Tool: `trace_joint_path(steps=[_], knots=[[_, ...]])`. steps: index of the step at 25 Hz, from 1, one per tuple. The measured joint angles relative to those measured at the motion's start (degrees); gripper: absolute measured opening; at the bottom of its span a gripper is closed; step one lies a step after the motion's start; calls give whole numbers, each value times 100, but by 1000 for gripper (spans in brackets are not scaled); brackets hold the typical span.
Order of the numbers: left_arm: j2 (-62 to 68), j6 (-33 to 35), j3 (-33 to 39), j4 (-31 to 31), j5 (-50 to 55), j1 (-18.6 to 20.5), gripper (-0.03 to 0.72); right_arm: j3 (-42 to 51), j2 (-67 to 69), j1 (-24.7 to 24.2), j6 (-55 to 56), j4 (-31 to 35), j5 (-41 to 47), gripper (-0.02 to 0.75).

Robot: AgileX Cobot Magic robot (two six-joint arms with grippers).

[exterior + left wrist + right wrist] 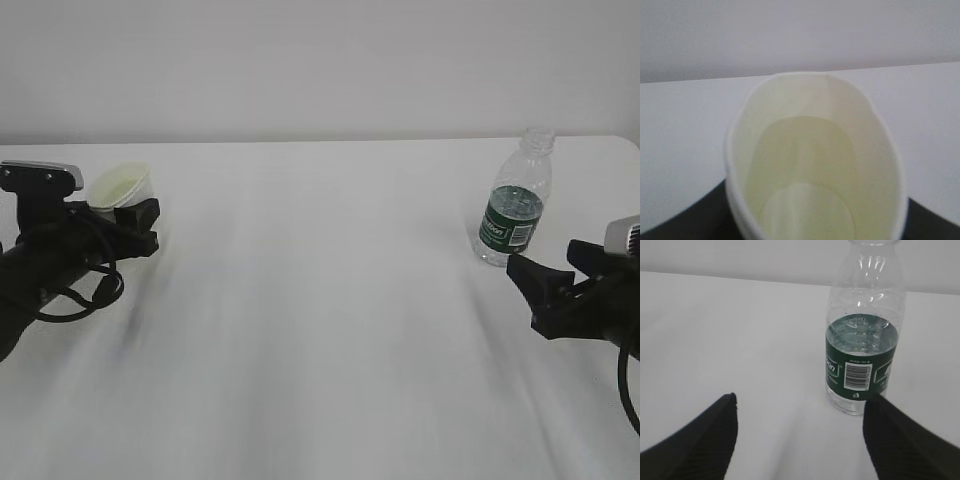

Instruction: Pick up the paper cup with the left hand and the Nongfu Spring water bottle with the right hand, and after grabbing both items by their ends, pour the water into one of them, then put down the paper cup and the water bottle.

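Two grippers mid-task: left hand (135, 228) clasping paper cup (122, 186) for pouring. Right hand (545, 285) spread wide, nearing Nongfu Spring water bottle (516, 200) upright on table (320, 300).

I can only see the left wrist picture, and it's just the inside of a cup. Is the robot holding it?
Observer: Yes. From the outside view, the left hand has the paper cup between its fingers, tilted, over at the left side of the table.
Child: Where's the water bottle?
Observer: The Nongfu Spring water bottle stands upright at the far right of the table, with no cap that I can see.
Child: Did the other hand grab it?
Observer: Not yet. The right hand is open, and the bottle stands just ahead of it, nearer its right finger.
Child: Is there water inside?
Observer: Yes, the water reaches about the top of the green label.
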Motion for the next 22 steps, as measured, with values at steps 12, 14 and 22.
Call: trace_joint_path(steps=[12,14,22], knots=[[398,-264,-267,164,0,0,411,0,11,0,0,0,0,593],[475,-264,-326,164,0,0,411,0,73,0,0,0,0,593],[672,-264,-416,164,-164,0,411,0,137,0,0,0,0,593]])
